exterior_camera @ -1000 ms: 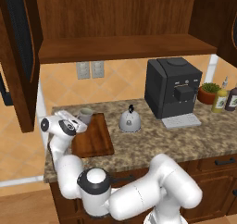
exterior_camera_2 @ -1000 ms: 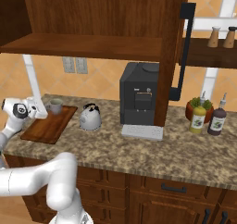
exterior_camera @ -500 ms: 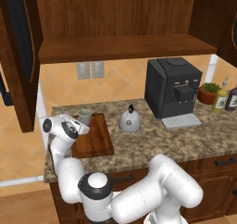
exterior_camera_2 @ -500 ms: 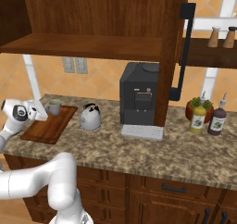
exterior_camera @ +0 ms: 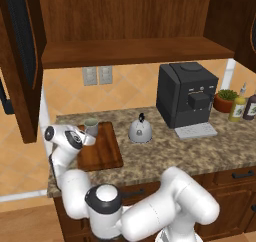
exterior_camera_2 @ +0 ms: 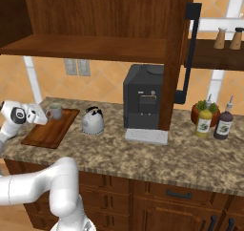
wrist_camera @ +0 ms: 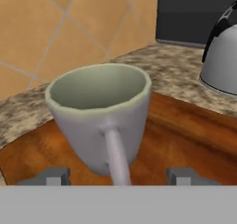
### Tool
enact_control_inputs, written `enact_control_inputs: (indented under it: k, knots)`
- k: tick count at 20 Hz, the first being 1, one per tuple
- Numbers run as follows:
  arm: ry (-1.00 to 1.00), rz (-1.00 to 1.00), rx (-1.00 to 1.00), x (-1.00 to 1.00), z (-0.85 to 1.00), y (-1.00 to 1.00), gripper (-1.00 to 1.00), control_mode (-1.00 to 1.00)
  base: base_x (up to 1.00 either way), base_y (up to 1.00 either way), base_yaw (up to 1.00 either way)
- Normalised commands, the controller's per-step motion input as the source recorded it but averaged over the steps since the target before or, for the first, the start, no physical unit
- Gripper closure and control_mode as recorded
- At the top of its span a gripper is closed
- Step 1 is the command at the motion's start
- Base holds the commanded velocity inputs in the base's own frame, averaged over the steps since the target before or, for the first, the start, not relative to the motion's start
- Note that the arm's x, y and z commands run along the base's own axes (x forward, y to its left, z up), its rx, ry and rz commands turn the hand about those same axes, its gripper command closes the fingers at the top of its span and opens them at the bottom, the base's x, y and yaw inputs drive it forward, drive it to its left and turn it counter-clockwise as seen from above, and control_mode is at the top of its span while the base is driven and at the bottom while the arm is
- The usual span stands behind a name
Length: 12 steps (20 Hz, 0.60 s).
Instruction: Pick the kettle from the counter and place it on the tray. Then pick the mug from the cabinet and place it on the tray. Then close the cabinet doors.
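Note:
The pale grey-green mug [exterior_camera: 91, 127] [exterior_camera_2: 55, 110] [wrist_camera: 99, 112] stands on the back end of the reddish-brown tray [exterior_camera: 102, 148] [exterior_camera_2: 47, 130] [wrist_camera: 185, 130]. My gripper [exterior_camera: 86, 137] [exterior_camera_2: 41, 116] [wrist_camera: 119, 177] is open. Its fingertips [wrist_camera: 53, 176] stand wide on either side of the mug, apart from it, and the mug's handle points toward the hand. The silver-grey kettle [exterior_camera: 140, 130] [exterior_camera_2: 93, 121] [wrist_camera: 222, 56] sits on the granite counter [exterior_camera: 165, 153] just right of the tray. The cabinet [exterior_camera: 132, 51] above is open, with its doors [exterior_camera: 20, 61] [exterior_camera_2: 178, 48] swung out.
A black coffee machine [exterior_camera: 186, 97] [exterior_camera_2: 143, 99] stands right of the kettle. A red plant pot [exterior_camera_2: 202, 111] and two bottles [exterior_camera_2: 223, 122] are at the far right of the counter. The wall behind the tray carries outlet plates [exterior_camera: 97, 75].
The jaws have opened and let go of the mug, which now stands on the tray. The arm has hardly moved.

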Motion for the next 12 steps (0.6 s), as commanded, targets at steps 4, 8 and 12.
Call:
enact_control_inputs:
  k: [4, 8, 12]
  knots:
    - [0.01, 0.00, -0.03, -0.28, 0.00, 0.13, -1.00, -1.00, 0.00, 0.00, 0.00]
    - [0.00, -0.01, -0.03, -0.63, 0.20, 0.02, -1.00, -1.00, 0.00, 0.00, 0.00]
    - [-0.03, -0.01, -0.01, -0.96, 0.42, 0.00, -1.00, -1.00, 0.00, 0.00, 0.00]
